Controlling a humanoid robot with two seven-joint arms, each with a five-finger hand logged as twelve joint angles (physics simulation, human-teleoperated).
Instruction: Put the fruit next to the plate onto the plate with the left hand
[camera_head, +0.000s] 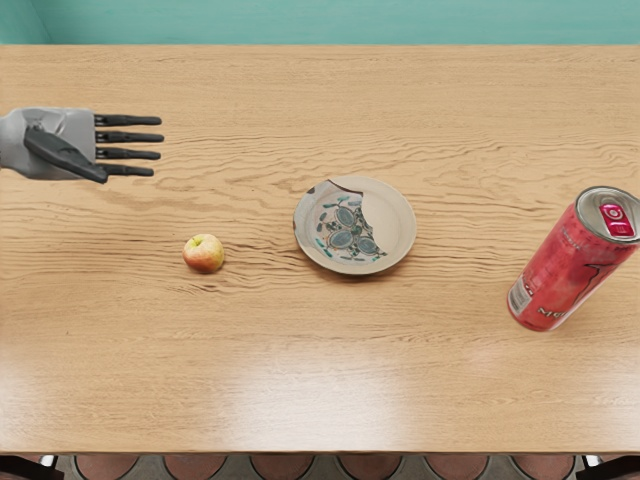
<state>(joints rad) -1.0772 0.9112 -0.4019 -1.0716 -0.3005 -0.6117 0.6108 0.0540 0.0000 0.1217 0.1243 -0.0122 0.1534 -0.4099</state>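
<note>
Wood-grain table (320, 380), glossy; teal wall behind. Left hand (75, 145) at left edge: dark fingers (128, 137) straight, pointing right, thumb angled across grey palm; holds nothing. Apple (203, 253) small, round, yellow-red, well apart from hand, to its lower right; near round patterned plate (395, 215), not touching. Red metal can (570, 265) far right

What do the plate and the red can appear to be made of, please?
The plate looks like glazed ceramic: smooth cream surface with a painted blue-green pattern. The red can looks like printed metal, probably aluminium, judging by the silvery rim around its top.
</note>
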